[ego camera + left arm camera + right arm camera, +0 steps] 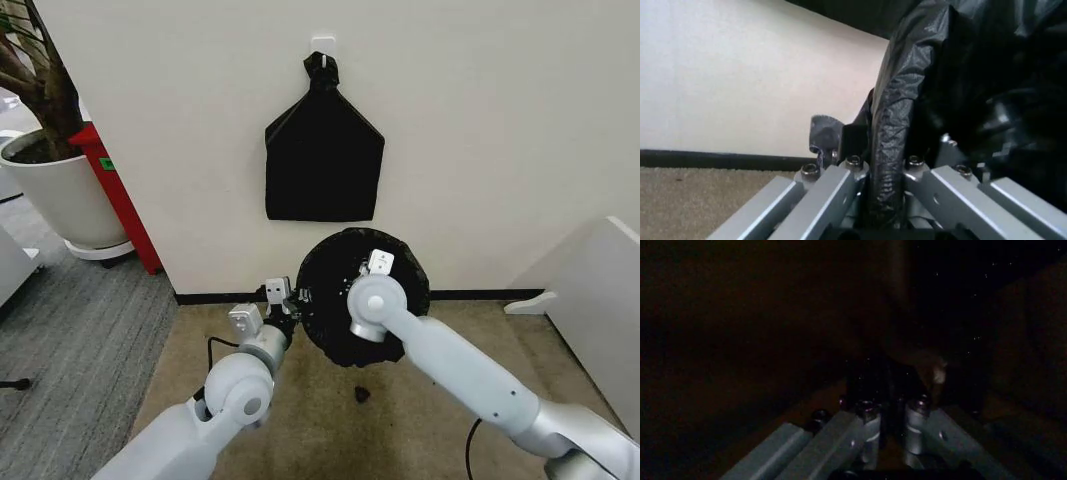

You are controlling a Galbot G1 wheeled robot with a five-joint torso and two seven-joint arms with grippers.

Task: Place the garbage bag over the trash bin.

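Observation:
The glossy black garbage bag (345, 275) forms a round crinkled mass on the floor by the wall. The trash bin is hidden under it. My left gripper (291, 300) is at the bag's left edge and shut on it. In the left wrist view a fold of the garbage bag (897, 100) runs down between the fingers of that gripper (881, 167). My right gripper (379, 264) reaches into the bag from above. In the dark right wrist view that gripper (888, 407) has its fingers close together on black plastic.
A flat black house-shaped bundle (323, 165) hangs from a wall hook just above the bag. A small black scrap (361, 393) lies on the carpet. A white plant pot (60, 195) and a red stand (120, 195) are at the left, and a white panel (600, 300) at the right.

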